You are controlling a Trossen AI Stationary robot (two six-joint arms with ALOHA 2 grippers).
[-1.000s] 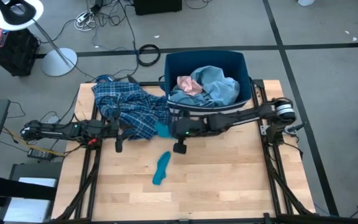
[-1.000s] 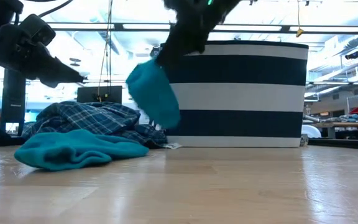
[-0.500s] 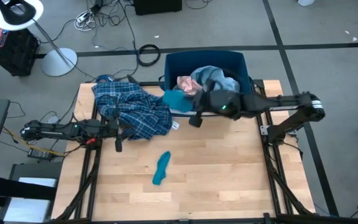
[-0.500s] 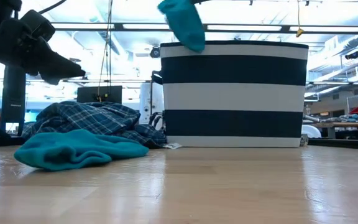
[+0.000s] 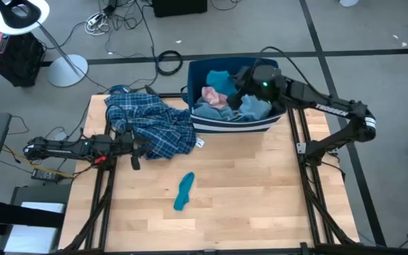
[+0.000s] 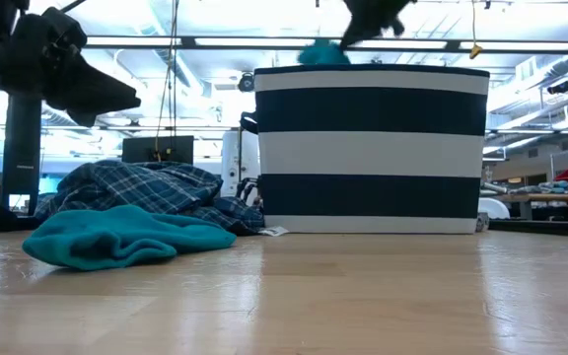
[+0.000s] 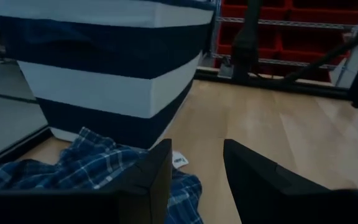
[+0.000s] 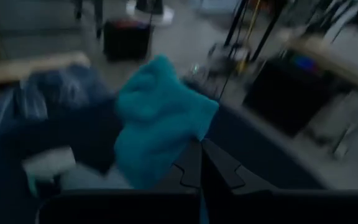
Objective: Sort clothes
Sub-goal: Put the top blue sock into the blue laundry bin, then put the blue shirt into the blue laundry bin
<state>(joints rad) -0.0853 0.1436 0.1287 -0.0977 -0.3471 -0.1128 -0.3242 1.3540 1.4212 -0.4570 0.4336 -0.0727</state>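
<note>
My right gripper [image 5: 236, 79] is over the striped dark-blue bin [image 5: 232, 127], shut on a teal sock [image 5: 218, 78], which also shows in the right wrist view [image 8: 157, 127]. In the low view the sock [image 6: 319, 53] peeks above the bin's rim. The bin holds a light-blue denim piece [image 5: 255, 106] and a pink item [image 5: 214, 95]. A second teal sock [image 5: 184, 191] lies flat on the table. The blue-white plaid shirt [image 5: 147, 120] lies bunched at the table's far left. My left gripper [image 7: 197, 165] is open, just above the shirt's near edge. My right gripper pinches the teal sock by one end [image 8: 199, 129] between its two fingers. The rest of the sock hangs beyond the fingertips, lifted clear, above the clothes in the bin.
The bin stands at the table's far edge, right of the plaid shirt. A small white tag [image 5: 199, 143] lies by the shirt's edge. Bare wood [image 5: 261, 191] spreads over the table's near and right parts.
My right gripper has carried the teal sock up from beside the plaid shirt, toward the table's far edge and right, and now holds it over the bin. The sock has gone from hanging low by the bin's front wall to above its rim.
</note>
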